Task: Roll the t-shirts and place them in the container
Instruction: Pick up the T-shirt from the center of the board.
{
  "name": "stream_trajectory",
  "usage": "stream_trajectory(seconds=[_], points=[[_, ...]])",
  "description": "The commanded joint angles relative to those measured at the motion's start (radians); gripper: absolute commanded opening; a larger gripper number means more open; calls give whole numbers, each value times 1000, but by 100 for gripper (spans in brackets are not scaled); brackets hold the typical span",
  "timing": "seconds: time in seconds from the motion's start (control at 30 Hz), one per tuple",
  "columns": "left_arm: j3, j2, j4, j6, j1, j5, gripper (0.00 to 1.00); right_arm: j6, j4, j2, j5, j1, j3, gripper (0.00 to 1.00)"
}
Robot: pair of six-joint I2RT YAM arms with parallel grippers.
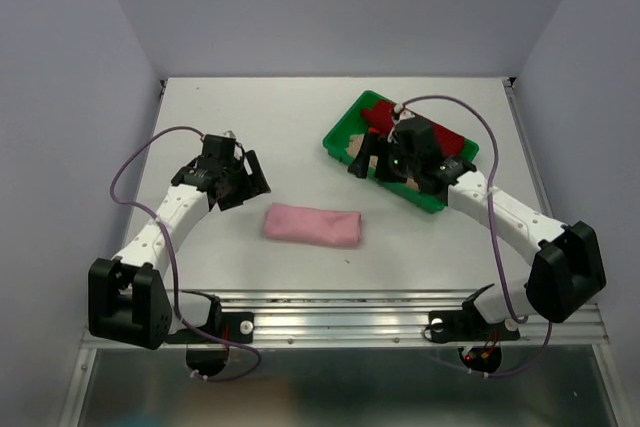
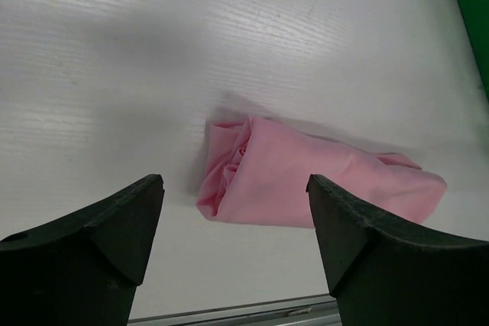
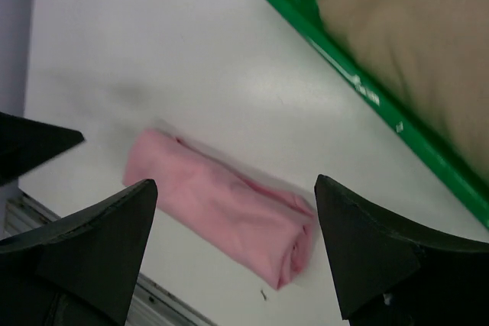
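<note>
On the white surface (image 1: 300, 127) the rolled pink shirt (image 1: 312, 224) lies free. The left end effector (image 1: 247, 185) stands wide beside it. The right end effector (image 1: 375, 163) hangs wide over the tray (image 1: 343, 134), likely for the beige shirt (image 3: 428, 43).

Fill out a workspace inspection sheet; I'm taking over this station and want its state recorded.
Surface: white table, faint grain.
Job's things: pink t-shirt rolled, on the table; dark red t-shirt and beige t-shirt in the green tray.
Clutter: tiny dark speck beside the pink roll.
Grippers: left gripper open, empty, beside the roll; right gripper open, empty, over the tray.
Cables: a purple cable loops off each arm.
Surroundings: pale walls on three sides; metal rail at near edge.
</note>
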Motion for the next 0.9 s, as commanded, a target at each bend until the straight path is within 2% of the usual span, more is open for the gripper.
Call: stream_trajectory(seconds=[0.0, 0.17, 0.33, 0.6, 0.73, 0.77, 0.87], points=[[-47, -47, 57, -32, 9, 33, 89, 176, -12, -69, -65, 29, -198, 90], [-101, -81, 90, -43, 7, -36, 88, 294, 33, -117, -88, 38, -390, 91], [-116, -136, 97, -60, 9, -94, 85, 355, 120, -85, -138, 47, -475, 92], [-139, -101, 118, -44, 10, 27, 86, 397, 245, 19, -187, 87, -533, 88], [-141, -99, 124, -55, 12, 30, 85, 423, 280, 70, -210, 110, -530, 86], [-139, -99, 126, -55, 12, 30, 85, 434, 331, 79, -218, 110, -536, 86], [-131, -96, 126, -55, 14, 28, 85, 461, 375, 105, -223, 110, -556, 79]])
